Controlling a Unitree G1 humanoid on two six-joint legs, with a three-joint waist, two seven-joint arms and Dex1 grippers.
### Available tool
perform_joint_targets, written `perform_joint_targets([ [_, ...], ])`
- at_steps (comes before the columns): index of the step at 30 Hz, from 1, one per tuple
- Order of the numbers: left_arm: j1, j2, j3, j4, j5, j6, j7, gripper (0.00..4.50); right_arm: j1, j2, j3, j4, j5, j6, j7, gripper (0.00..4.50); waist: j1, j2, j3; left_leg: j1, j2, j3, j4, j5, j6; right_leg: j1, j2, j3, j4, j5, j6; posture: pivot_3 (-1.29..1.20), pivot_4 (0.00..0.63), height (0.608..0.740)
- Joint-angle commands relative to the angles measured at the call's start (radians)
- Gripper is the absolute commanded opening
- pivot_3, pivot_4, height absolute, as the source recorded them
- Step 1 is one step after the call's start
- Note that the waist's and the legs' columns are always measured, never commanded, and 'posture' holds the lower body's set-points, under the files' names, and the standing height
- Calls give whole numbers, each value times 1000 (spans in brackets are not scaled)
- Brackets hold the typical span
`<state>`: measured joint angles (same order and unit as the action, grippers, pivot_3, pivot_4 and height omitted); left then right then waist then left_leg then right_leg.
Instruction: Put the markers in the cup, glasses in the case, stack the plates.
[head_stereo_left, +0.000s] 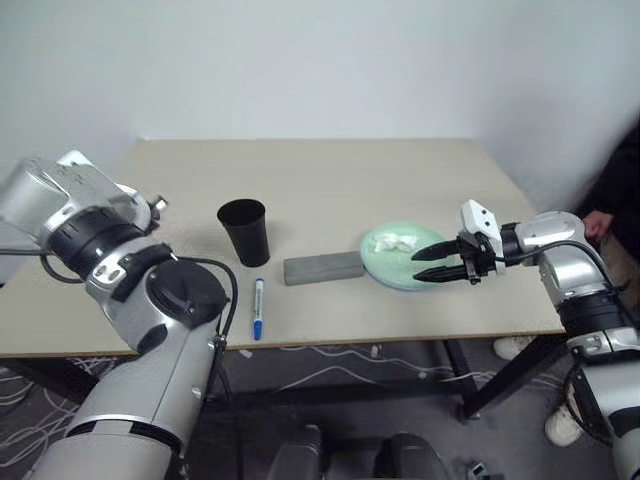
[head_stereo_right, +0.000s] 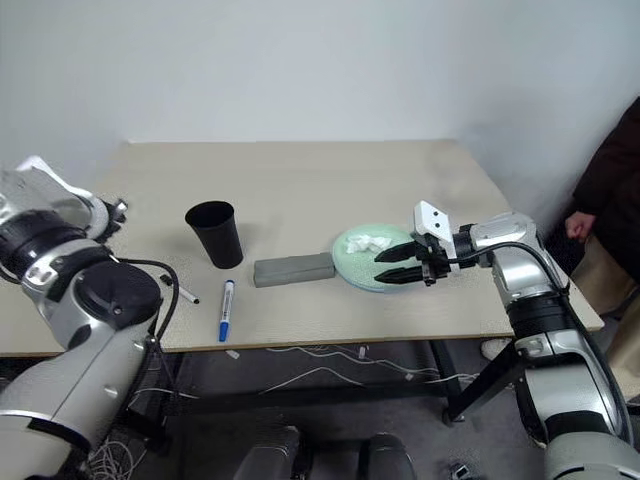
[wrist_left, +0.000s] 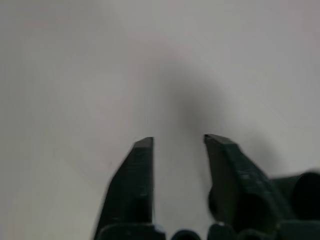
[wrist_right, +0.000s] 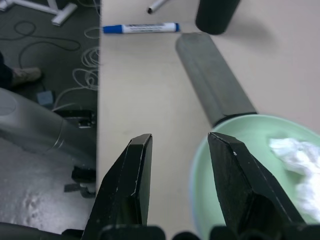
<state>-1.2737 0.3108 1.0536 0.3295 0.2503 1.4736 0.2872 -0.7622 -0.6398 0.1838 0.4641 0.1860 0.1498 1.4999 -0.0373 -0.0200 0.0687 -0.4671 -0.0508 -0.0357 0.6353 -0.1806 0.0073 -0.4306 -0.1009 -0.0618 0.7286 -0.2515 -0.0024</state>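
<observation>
Two silver-grey metallic robot arms with rounded shells and black joint rings. The left arm (head_stereo_left: 150, 330), filling the lower left of the head view, has a round black cap on its elbow housing and a thin black cable looping beside it. The right arm (head_stereo_left: 575, 290), at the right edge, carries a black cable along its forearm and a small white block with dark dots at the wrist. Each ends in two black, wedge-shaped tapered fingers (wrist_right: 130, 185).

head pair: looking forward and down over tabletop (head_stereo_left: 330, 190), sharing cup (head_stereo_left: 244, 231) | left wrist: close on blank surface | right wrist: close over plate (wrist_right: 220, 145) rim
</observation>
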Motion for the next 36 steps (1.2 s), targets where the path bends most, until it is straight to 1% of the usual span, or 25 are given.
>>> perform_joint_targets([
  [1, 0, -34, -10, -26, -36, 0, 34, 3079, -20, -7, -20, -19, 12, -3, 1, 1923, -7, 3, 1, 5, 1, -1, -5, 0, -1, 5, -5, -9, -7, 4, -2, 0, 0, 695],
  [2, 7, -49, -8, -26, -38, 4, 45, 3298, -19, -7, -20, -21, 12, -2, 1, 1923, -13, 9, 2, 6, 7, -4, -5, 0, 0, 10, -4, -18, -16, 9, -3, 0, 0, 695],
  [3, 11, -64, -3, -32, -42, 0, 59, 3298, -18, -7, -20, -22, 13, -1, 1, 1923, -16, 13, 2, 5, 10, -11, -7, -1, 1, 17, -1, -30, -26, 11, 0, 0, 0, 695],
  [4, 12, -79, 3, -33, -51, -2, 66, 3298, -17, -7, -20, -24, 13, 0, 0, 1923, -16, 12, 2, 4, 11, -19, -14, -1, 1, 22, 2, -37, -38, 21, 10, 0, 0, 695],
  [5, 15, -92, 5, -29, -58, -3, 74, 3298, -14, -8, -21, -28, 14, 1, 0, 1923, -15, 10, 3, 2, 9, -21, -23, -1, 1, 20, 10, -33, -42, 25, 15, 0, 0, 695],
  [6, 18, -101, 5, -24, -63, -6, 82, 3298, -13, -8, -21, -29, 14, 2, -1, 1923, -11, -1, 4, 1, 8, -19, -30, -1, 1, 17, 19, -18, -30, 24, 17, 0, 0, 695],
  [7, 21, -109, 8, -20, -65, -7, 93, 3298, -12, -8, -21, -30, 14, 2, -1, 1923, -7, -8, 8, 4, 5, -3, -38, 0, 2, 18, 26, 7, -5, 19, 17, 0, 0, 695],
  [8, 26, -118, 17, -19, -66, -15, 108, 3298, -12, -8, -22, -31, 14, 3, -2, 1923, -5, -22, 16, 10, 5, 13, -45, 2, 1, 19, 34, 34, 10, 3, -3, 0, 0, 695],
  [9, 32, -124, 26, -18, -68, -25, 126, 3298, -11, -8, -22, -32, 14, 3, -2, 1923, -2, -15, 16, 19, 8, 39, -40, 6, -2, 10, 23, 49, 24, -9, -17, 0, 0, 695],
  [10, 39, -127, 36, -10, -73, -36, 140, 3298, -11, -8, -22, -33, 14, 4, -3, 1923, 0, -5, 16, 16, 28, 59, -24, 4, -6, 7, 20, 37, 22, -7, -23, 0, 0, 695],
  [11, 45, -128, 42, -3, -78, -46, 152, 3298, -10, -8, -22, -34, 15, 4, -3, 1923, 0, 13, 13, 15, 42, 69, 26, 2, -13, 7, 21, 13, 20, -5, -26, 0, 0, 695],
  [12, 55, -128, 45, 13, -85, -60, 162, 3298, -10, -8, -22, -35, 15, 4, -3, 1923, -6, 16, 14, 43, 65, 62, 101, -12, -6, 5, 17, -22, 20, -4, -28, 0, 0, 695],
  [13, 64, -127, 47, 31, -94, -76, 171, 3298, -8, -7, -23, -37, 15, 5, -4, 1923, -17, 26, 14, 49, 65, 41, 118, -52, 33, 6, 2, -46, 17, -4, -28, 0, 0, 695],
  [14, 74, -125, 44, 50, -103, -92, 179, 3298, -7, -7, -23, -39, 15, 6, -5, 1923, -22, 30, 13, 43, 66, 22, 115, -62, 35, 15, -1, -71, -2, 0, -21, 0, 0, 695],
  [15, 81, -124, 39, 69, -113, -108, 184, 3298, -6, -7, -23, -41, 16, 7, -5, 1923, -28, 28, 12, 40, 65, 14, 108, -63, 36, 19, -1, -77, -21, 11, -3, 0, 0, 695],
  [16, 84, -124, 36, 81, -121, -118, 189, 3298, -5, -7, -23, -43, 16, 8, -5, 1923, -31, 21, 7, 33, 61, 8, 97, -63, 36, 15, 0, -75, -31, 23, 16, 0, 0, 695],
  [17, 85, -124, 34, 91, -129, -125, 195, 3298, -5, -7, -24, -44, 16, 8, -6, 1923, -33, 9, 2, 20, 54, 7, 86, -63, 36, 0, 1, -62, -31, 27, 28, 0, 0, 695],
  [18, 85, -128, 31, 95, -137, -128, 200, 3298, -2, -8, -25, -49, 17, 10, -6, 1923, -33, 3, 1, 11, 38, 9, 79, -63, 36, -6, 1, -37, -11, 27, 38, 0, 0, 695],
  [19, 85, -130, 29, 99, -145, -127, 206, 3298, 1, -9, -26, -53, 18, 12, -7, 1923, -32, 3, 2, 7, 23, 7, 77, -62, 36, -6, 4, -15, 0, 22, 33, 0, 0, 695],
  [20, 86, -132, 26, 101, -153, -128, 212, 3298, 4, -11, -27, -59, 19, 15, -7, 1923, -28, 3, 3, 7, 9, 2, 69, -62, 36, -12, 7, -2, 0, 23, 30, 0, 0, 695],
  [21, 88, -131, 24, 105, -159, -130, 216, 3298, 7, -12, -28, -63, 20, 17, -7, 1923, -21, 2, 3, 11, -1, -3, 57, -59, 31, -13, -1, -1, -7, 26, 25, 0, 0, 695],
  [22, 89, -130, 22, 108, -166, -131, 221, 3298, 9, -13, -29, -65, 21, 18, -8, 1923, -15, 2, 3, 17, -2, -4, 41, -45, 19, -11, -4, -2, -15, 30, 20, 0, 0, 695],
  [24, 94, -127, 17, 117, -181, -138, 231, 3298, 12, -14, -31, -70, 21, 21, -9, 1923, -12, 3, 4, 24, 0, -9, 27, -19, 17, -8, -3, -5, -19, 34, 17, 0, 0, 695],
  [31, 93, -99, -13, 211, -233, -213, 259, 3298, 18, -13, -31, -81, 21, 28, -15, 1923, -11, 4, 4, 24, 10, -22, 28, -18, 17, 2, -3, -35, -37, 38, 18, 0, 0, 695],
  [36, 82, -64, -37, 309, -271, -282, 284, 3298, 19, -13, -31, -86, 24, 31, -18, 1923, -10, 4, 4, 24, 8, -28, 31, -17, 17, 2, -2, -39, -38, 39, 19, 0, 0, 695],
])
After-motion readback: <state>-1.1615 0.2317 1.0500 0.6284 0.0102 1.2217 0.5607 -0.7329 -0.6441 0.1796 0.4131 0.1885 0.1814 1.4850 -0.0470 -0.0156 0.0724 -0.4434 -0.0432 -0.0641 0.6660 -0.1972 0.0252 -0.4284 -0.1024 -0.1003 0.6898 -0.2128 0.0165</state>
